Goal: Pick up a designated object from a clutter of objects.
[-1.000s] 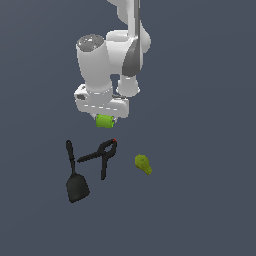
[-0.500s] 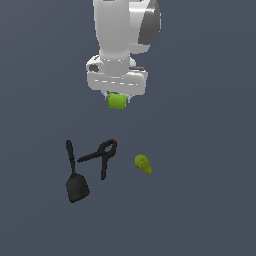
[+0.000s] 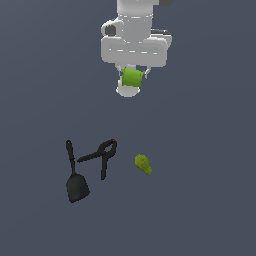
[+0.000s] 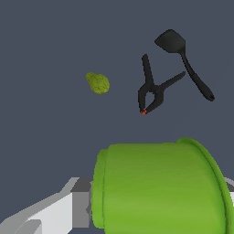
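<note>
My gripper [image 3: 133, 80] is shut on the bright green cylinder [image 3: 132, 77] and holds it high above the floor. In the wrist view the cylinder [image 4: 160, 187] fills the lower part of the picture, lying sideways between the white fingers [image 4: 50, 210]. Far below lie the black clamp with a red tip [image 3: 102, 155], the black spatula [image 3: 75, 175] and the yellow-green pear-shaped object [image 3: 143, 164]. They also show in the wrist view: the clamp [image 4: 153, 89], the spatula [image 4: 183, 59] and the pear [image 4: 98, 83].
The surface is a plain dark grey floor [image 3: 200, 200]. The clamp lies between the spatula and the pear, close to the spatula's handle. Nothing else stands on the floor.
My gripper has risen with the green cylinder in it and has shifted toward the exterior view's right. The spatula, clamp and pear have not moved.
</note>
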Tool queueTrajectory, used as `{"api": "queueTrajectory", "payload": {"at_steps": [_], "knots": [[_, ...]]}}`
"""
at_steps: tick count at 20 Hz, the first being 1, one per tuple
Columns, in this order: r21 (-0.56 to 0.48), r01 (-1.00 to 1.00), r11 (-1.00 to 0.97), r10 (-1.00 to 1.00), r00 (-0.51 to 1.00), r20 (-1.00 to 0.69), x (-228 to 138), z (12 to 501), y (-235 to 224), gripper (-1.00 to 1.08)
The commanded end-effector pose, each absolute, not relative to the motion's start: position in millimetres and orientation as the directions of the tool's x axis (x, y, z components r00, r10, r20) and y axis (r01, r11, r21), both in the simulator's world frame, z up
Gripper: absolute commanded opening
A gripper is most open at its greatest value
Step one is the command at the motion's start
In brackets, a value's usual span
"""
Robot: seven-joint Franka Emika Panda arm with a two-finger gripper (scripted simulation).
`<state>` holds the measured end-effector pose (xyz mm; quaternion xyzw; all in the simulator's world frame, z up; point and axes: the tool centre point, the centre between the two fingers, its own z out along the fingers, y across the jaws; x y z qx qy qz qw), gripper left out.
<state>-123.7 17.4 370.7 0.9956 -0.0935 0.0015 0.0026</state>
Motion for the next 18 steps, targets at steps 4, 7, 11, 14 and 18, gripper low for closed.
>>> {"api": "queueTrajectory", "payload": {"at_steps": [4, 7, 11, 14, 18], "knots": [[0.003, -0.186, -0.983, -0.186, 0.983, 0.002, -134, 409, 42, -1.00], [0.002, -0.185, -0.983, -0.185, 0.983, 0.001, -137, 424, 52, -1.00], [0.001, -0.185, -0.983, -0.185, 0.983, 0.000, -140, 437, 62, -1.00], [0.001, -0.185, -0.983, -0.185, 0.983, 0.000, -140, 443, 65, -1.00], [0.000, -0.186, -0.983, -0.186, 0.983, 0.000, -140, 444, 66, -1.00]]}}
